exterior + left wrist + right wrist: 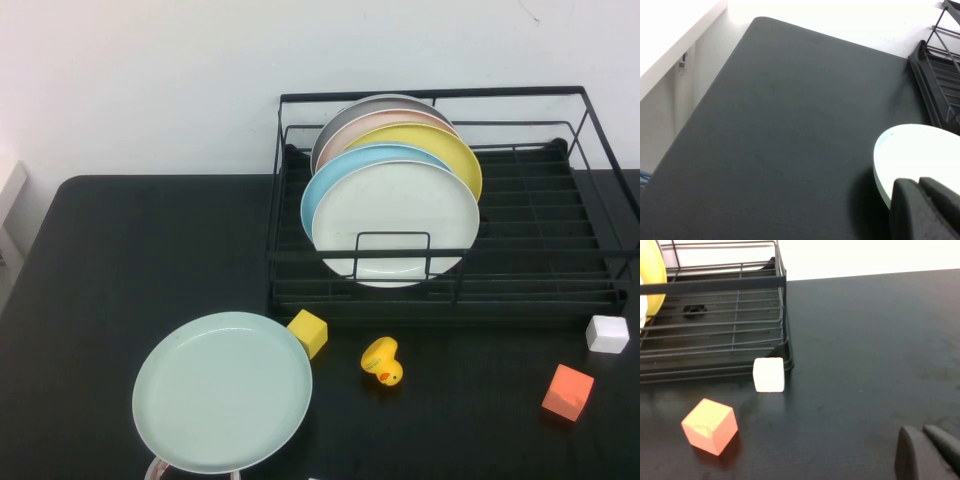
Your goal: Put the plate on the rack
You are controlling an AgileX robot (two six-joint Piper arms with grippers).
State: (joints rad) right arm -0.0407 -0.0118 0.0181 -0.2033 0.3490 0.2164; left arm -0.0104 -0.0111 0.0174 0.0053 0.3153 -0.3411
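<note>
Front-left on the table, plate [222,391] sits right at the left gripper [935,200]

Left gripper's at the plate's near rim, though whether it's pinching I honestly can't tell. Right gripper [932,452] hangs low over bare table near the white cube [769,374], shut and empty. Rack [560,290] lies behind and to the right, so right arm's nearer.
</note>
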